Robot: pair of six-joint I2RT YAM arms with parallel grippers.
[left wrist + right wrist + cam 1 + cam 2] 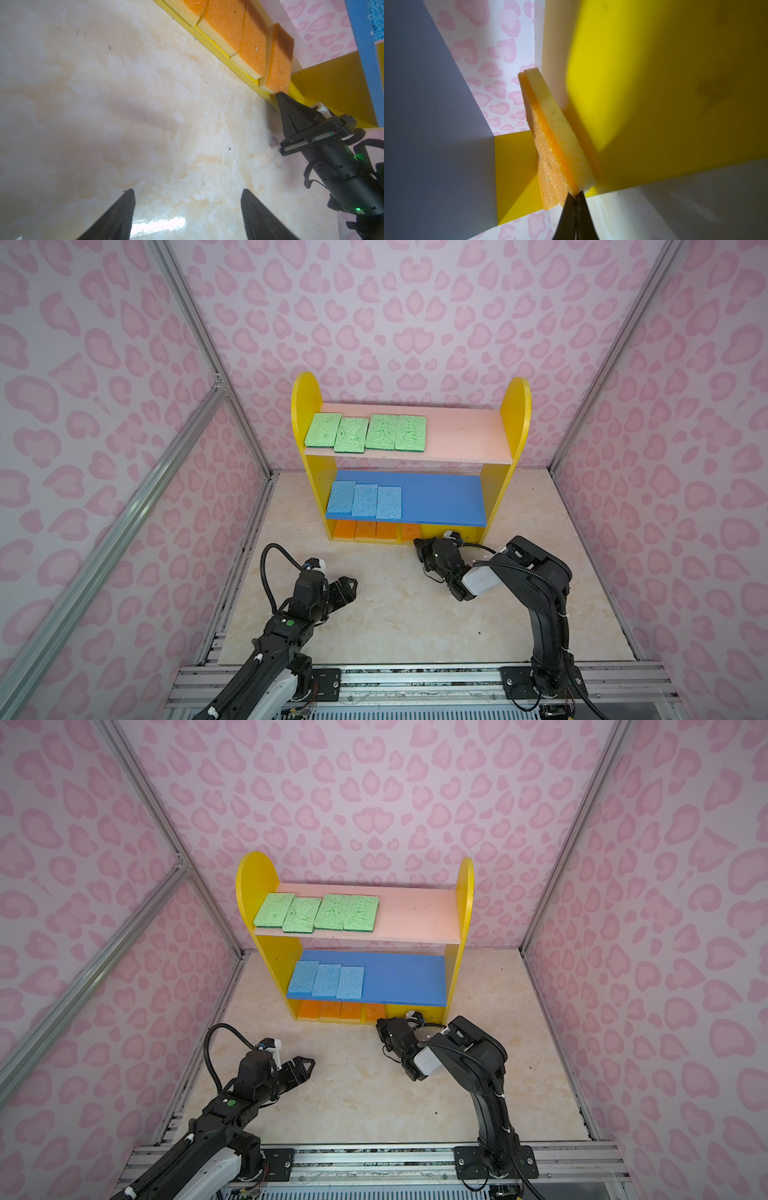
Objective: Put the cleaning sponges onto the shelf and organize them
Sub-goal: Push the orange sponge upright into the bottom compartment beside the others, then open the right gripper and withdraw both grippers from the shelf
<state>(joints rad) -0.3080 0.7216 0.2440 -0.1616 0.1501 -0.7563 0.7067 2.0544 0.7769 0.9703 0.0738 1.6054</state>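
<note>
the yellow-sided shelf stands at the back edge of the marble table. four green sponges line the left end of its pink board, three blue sponges the left end of the blue board, and four orange sponges the left of the yellow base. the last orange sponge leans tilted against its neighbour. your right gripper, jaws clenched, touches its front edge. your left gripper hangs spread wide, grasping nothing, over the table's front left part.

Orange sponges: porous, rough foam. Shelf: smooth, matt painted boards. Bench: glossy marble-look top. Frame rails: brushed metal.
</note>
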